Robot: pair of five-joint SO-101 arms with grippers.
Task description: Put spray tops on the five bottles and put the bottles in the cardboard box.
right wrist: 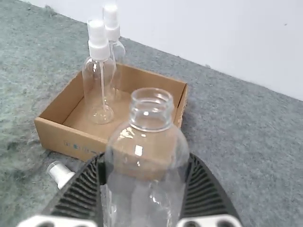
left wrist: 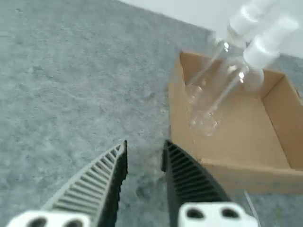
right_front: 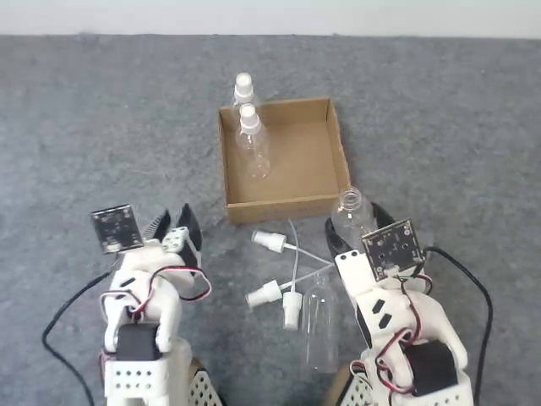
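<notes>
Right hand pinching an uncapped bottle upright at the lower-right corner of the cardboard box, left hand spread, empty, at lower left, two capped bottles standing at the box's upper-left corner, spray tops and a bare bottle lying on the worktop, lower centre.

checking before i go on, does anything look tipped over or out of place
One bare bottle lies on its side on the carpet, next to three loose spray tops. The right end effector holds another bottle upright; two capped bottles stand in the cardboard box.
</notes>
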